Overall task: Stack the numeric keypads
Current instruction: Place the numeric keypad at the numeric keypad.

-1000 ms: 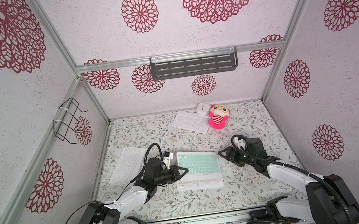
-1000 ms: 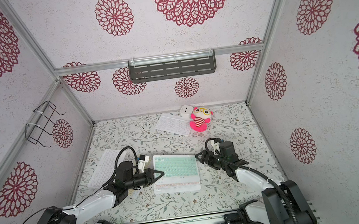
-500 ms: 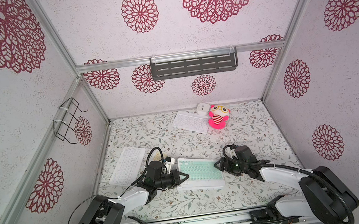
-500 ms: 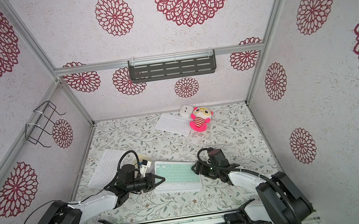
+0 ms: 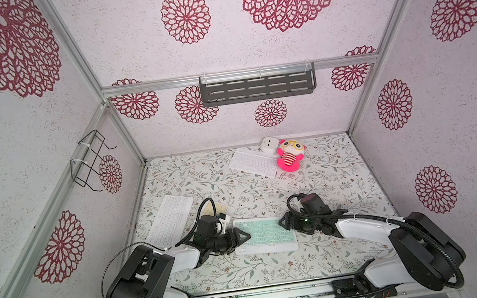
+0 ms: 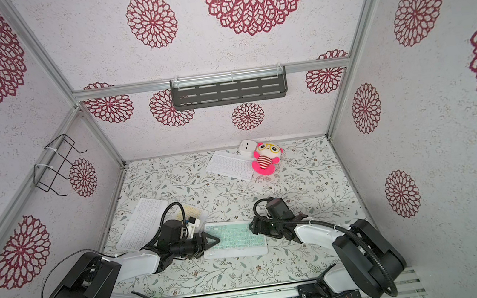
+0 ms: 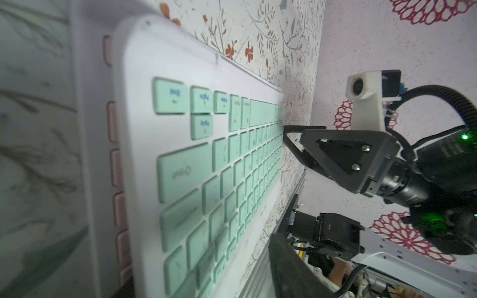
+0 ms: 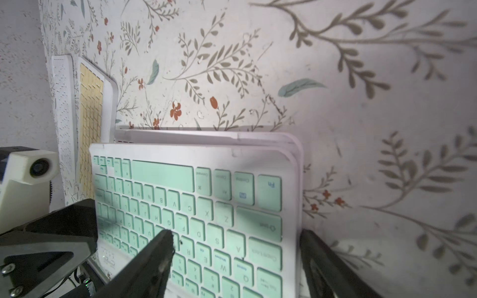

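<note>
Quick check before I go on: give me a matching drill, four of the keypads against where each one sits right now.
Things:
1. mint-green keypad
2. pink-keyed keypad
3. pale-yellow keypad
4. far white keypad

Places:
a. beside the pink plush toy
b. next to the left white keypad, partly behind the left arm
c. top of the stack
d. under another keypad, only its edge showing

Pairs: 1-c, 2-d, 3-b, 4-a

Just behind the mint-green keypad (image 6: 235,241), can see only a patch of the yellow keypad (image 6: 193,213) past the black cable (image 6: 173,204). Under it, can glimpse only blurred key edges of the pink keypad (image 7: 116,167). Cannot read key legends in both top views.
</note>
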`<state>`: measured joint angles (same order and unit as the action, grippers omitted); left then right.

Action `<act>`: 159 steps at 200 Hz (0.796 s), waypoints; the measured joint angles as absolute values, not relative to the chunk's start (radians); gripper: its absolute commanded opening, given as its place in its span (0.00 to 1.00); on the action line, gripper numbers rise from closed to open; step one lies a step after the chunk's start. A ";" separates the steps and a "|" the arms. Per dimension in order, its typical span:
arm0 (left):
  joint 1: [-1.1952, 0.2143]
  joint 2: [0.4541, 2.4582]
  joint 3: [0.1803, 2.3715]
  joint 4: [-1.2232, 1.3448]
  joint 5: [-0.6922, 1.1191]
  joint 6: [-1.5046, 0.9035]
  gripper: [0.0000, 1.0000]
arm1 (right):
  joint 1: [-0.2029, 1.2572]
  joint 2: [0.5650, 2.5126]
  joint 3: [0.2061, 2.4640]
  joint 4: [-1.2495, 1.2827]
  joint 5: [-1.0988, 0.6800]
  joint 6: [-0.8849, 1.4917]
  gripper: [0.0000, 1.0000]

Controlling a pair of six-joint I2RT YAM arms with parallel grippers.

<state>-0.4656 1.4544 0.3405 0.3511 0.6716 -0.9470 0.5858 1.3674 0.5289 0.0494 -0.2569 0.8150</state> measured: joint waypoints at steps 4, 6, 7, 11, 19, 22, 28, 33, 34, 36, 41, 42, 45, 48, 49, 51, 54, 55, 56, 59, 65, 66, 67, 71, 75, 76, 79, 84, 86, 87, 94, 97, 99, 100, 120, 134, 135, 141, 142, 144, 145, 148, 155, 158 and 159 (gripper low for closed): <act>-0.466 1.451 0.346 0.343 0.665 -0.944 0.72 | 0.587 1.367 0.530 0.045 -0.255 0.815 0.81; -0.466 1.450 0.348 0.340 0.664 -0.944 0.72 | 0.588 1.367 0.531 0.044 -0.255 0.815 0.81; -0.466 1.449 0.349 0.339 0.663 -0.944 0.73 | 0.588 1.367 0.532 0.043 -0.254 0.815 0.81; -0.466 1.447 0.355 0.330 0.658 -0.938 0.74 | 0.590 1.367 0.533 0.040 -0.253 0.816 0.81; -0.466 1.446 0.364 0.316 0.649 -0.934 0.76 | 0.593 1.367 0.535 0.036 -0.247 0.817 0.81; -0.466 1.446 0.368 0.313 0.647 -0.933 0.76 | 0.593 1.367 0.535 0.035 -0.246 0.817 0.81; -0.466 1.446 0.374 0.305 0.642 -0.929 0.76 | 0.595 1.367 0.537 0.031 -0.242 0.818 0.81; -0.466 1.446 0.381 0.297 0.637 -0.926 0.76 | 0.596 1.367 0.539 0.027 -0.238 0.820 0.81; -0.466 1.446 0.382 0.295 0.635 -0.926 0.76 | 0.596 1.367 0.539 0.026 -0.237 0.822 0.81; -0.466 1.446 0.384 0.292 0.633 -0.925 0.76 | 0.597 1.367 0.540 0.025 -0.236 0.822 0.81; -0.466 1.446 0.390 0.284 0.628 -0.923 0.77 | 0.598 1.367 0.540 0.023 -0.235 0.823 0.81; -0.466 1.446 0.391 0.283 0.627 -0.923 0.77 | 0.598 1.367 0.540 0.023 -0.234 0.823 0.81; -0.466 1.446 0.393 0.278 0.624 -0.921 0.77 | 0.598 1.367 0.541 0.022 -0.232 0.823 0.81; -0.466 1.446 0.396 0.273 0.621 -0.920 0.77 | 0.599 1.367 0.541 0.022 -0.231 0.824 0.81; -0.466 1.446 0.397 0.271 0.619 -0.919 0.77 | 0.599 1.368 0.541 0.022 -0.230 0.824 0.81; -0.466 1.446 0.398 0.269 0.618 -0.918 0.77 | 0.599 1.368 0.542 0.021 -0.230 0.824 0.81; -0.466 1.447 0.400 0.265 0.617 -0.917 0.78 | 0.599 1.368 0.543 0.019 -0.228 0.824 0.81; -0.466 1.447 0.401 0.264 0.616 -0.916 0.78 | 0.599 1.368 0.543 0.019 -0.228 0.824 0.81; -0.466 1.447 0.401 0.263 0.615 -0.916 0.78 | 0.599 1.369 0.544 0.018 -0.227 0.824 0.81; -0.466 1.448 0.403 0.260 0.615 -0.915 0.79 | 0.599 1.369 0.545 0.016 -0.225 0.824 0.81; -0.466 1.448 0.408 0.252 0.613 -0.912 0.79 | 0.599 1.372 0.549 0.014 -0.220 0.824 0.81; -0.466 1.448 0.408 0.252 0.613 -0.912 0.79 | 0.599 1.373 0.550 0.014 -0.219 0.824 0.81; -0.466 1.448 0.409 0.250 0.613 -0.912 0.79 | 0.600 1.373 0.550 0.014 -0.219 0.824 0.81; -0.466 1.448 0.411 0.245 0.611 -0.911 0.80 | 0.600 1.376 0.554 0.011 -0.213 0.824 0.81; -0.466 1.449 0.414 0.241 0.610 -0.910 0.82 | 0.600 1.380 0.558 0.009 -0.210 0.824 0.81; -0.466 1.449 0.414 0.241 0.609 -0.909 0.82 | 0.600 1.380 0.559 0.009 -0.210 0.824 0.81; -0.466 1.449 0.416 0.238 0.607 -0.909 0.83 | 0.600 1.383 0.562 0.007 -0.207 0.824 0.81; -0.466 1.449 0.419 0.233 0.604 -0.907 0.84 | 0.600 1.388 0.567 0.006 -0.204 0.825 0.81; -0.466 1.449 0.420 0.233 0.603 -0.908 0.85 | 0.600 1.390 0.569 0.004 -0.202 0.825 0.81; -0.466 1.449 0.420 0.232 0.603 -0.908 0.85 | 0.600 1.390 0.570 0.004 -0.202 0.825 0.81; -0.467 1.449 0.423 0.229 0.601 -0.908 0.86 | 0.600 1.398 0.580 0.000 -0.195 0.828 0.81; -0.467 1.449 0.424 0.228 0.601 -0.908 0.86 | 0.601 1.401 0.583 -0.001 -0.192 0.830 0.81; -0.467 1.449 0.424 0.229 0.601 -0.908 0.87 | 0.601 1.403 0.585 -0.001 -0.190 0.830 0.81; -0.467 1.449 0.424 0.229 0.600 -0.909 0.87 | 0.601 1.404 0.587 -0.001 -0.189 0.831 0.81; -0.471 1.449 0.426 0.232 0.596 -0.913 0.89 | 0.601 1.415 0.608 -0.007 -0.173 0.832 0.81; -0.474 1.448 0.426 0.236 0.591 -0.917 0.90 | 0.600 1.416 0.621 -0.012 -0.160 0.831 0.81; -0.475 1.448 0.426 0.237 0.591 -0.918 0.90 | 0.601 1.416 0.622 -0.012 -0.160 0.831 0.81; -0.475 1.448 0.426 0.239 0.589 -0.921 0.90 | 0.600 1.417 0.628 -0.012 -0.158 0.831 0.81; -0.476 1.448 0.426 0.239 0.588 -0.921 0.90 | 0.600 1.418 0.629 -0.013 -0.157 0.831 0.81; -0.476 1.448 0.426 0.239 0.587 -0.921 0.90 | 0.601 1.419 0.630 -0.012 -0.157 0.831 0.81; -0.476 1.448 0.426 0.240 0.587 -0.921 0.90 | 0.601 1.420 0.632 -0.012 -0.157 0.831 0.81; -0.476 1.448 0.426 0.241 0.587 -0.924 0.90 | 0.601 1.420 0.633 -0.012 -0.157 0.831 0.81; -0.476 1.448 0.426 0.242 0.585 -0.926 0.90 | 0.601 1.425 0.638 -0.011 -0.157 0.832 0.81; -0.477 1.448 0.426 0.243 0.584 -0.928 0.90 | 0.601 1.427 0.640 -0.010 -0.157 0.832 0.81; -0.477 1.448 0.426 0.243 0.583 -0.928 0.90 | 0.601 1.428 0.640 -0.010 -0.157 0.832 0.81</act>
